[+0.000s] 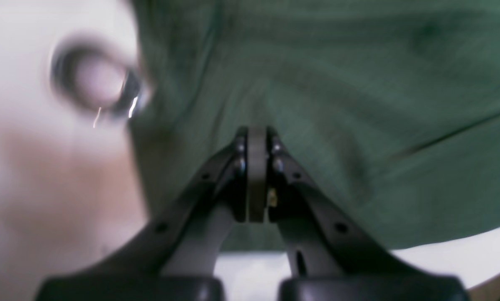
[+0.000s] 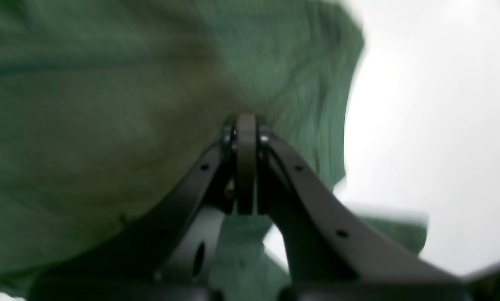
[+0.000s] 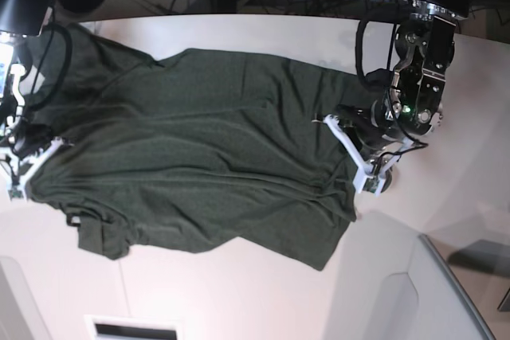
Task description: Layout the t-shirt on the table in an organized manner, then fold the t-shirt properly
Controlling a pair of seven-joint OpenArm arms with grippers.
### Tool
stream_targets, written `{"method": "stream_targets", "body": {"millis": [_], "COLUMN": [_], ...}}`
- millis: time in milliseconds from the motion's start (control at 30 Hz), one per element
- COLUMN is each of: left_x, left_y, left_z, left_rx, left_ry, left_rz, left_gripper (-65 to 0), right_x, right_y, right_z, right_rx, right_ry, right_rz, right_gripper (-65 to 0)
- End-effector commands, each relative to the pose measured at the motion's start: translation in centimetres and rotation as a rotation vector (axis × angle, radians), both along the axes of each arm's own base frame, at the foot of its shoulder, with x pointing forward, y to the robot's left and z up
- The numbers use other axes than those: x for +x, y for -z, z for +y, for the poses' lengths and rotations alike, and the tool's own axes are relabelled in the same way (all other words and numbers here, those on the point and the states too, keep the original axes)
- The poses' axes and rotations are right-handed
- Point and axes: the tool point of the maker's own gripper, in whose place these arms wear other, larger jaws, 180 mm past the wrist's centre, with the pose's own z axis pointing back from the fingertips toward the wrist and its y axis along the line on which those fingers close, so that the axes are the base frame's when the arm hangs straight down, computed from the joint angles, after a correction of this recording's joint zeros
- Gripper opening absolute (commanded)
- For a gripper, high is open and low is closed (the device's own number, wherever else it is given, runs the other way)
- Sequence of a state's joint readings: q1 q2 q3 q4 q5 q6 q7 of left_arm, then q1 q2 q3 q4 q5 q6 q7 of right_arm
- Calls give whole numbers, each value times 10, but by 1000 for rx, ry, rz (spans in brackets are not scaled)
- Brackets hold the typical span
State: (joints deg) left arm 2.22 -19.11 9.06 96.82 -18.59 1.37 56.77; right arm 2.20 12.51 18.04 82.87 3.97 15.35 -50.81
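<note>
White table [image 3: 263,29], cables at back: t-shirt [image 3: 199,157] spread w/ long axis side-to-side btwn arms, left gripper [image 1: 257,138] pressed together on one end edge, right gripper [image 2: 245,125] shut and empty above opposite end, so each arm has its own end.

Overhead base view; two close wrist views, all sharing the t-shirt [image 3: 199,149].
</note>
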Motion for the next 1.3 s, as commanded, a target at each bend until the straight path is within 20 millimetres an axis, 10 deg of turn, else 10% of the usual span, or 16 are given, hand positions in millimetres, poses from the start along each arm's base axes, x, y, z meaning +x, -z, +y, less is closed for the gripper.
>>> {"method": "stream_targets", "body": {"millis": [0,300,667,967,1267], "left_x": [5,-43,-55,-54,-53], "left_y": [-8,41,50,63,51], "left_z": [-3,18,20,29,14], "left_rx": [-2,61,62,74,47], "left_ry": [25,58,54,29,49], "left_rz": [-36,78,103,141,103], "left_gripper": [-650,-650,-650,-650,-650], "right_x": [7,-22,-24,1,-8], "right_y": [-7,50,113,97,16], "right_z": [-6,-7,-35,-58,-54], "right_rx": [-1,78,165,126,-59], "right_ry": [14,69,171,214,87], "right_rz": [-30,120,163,96,-30], "right_gripper": [-648,-648,-648,-648,-648]}}
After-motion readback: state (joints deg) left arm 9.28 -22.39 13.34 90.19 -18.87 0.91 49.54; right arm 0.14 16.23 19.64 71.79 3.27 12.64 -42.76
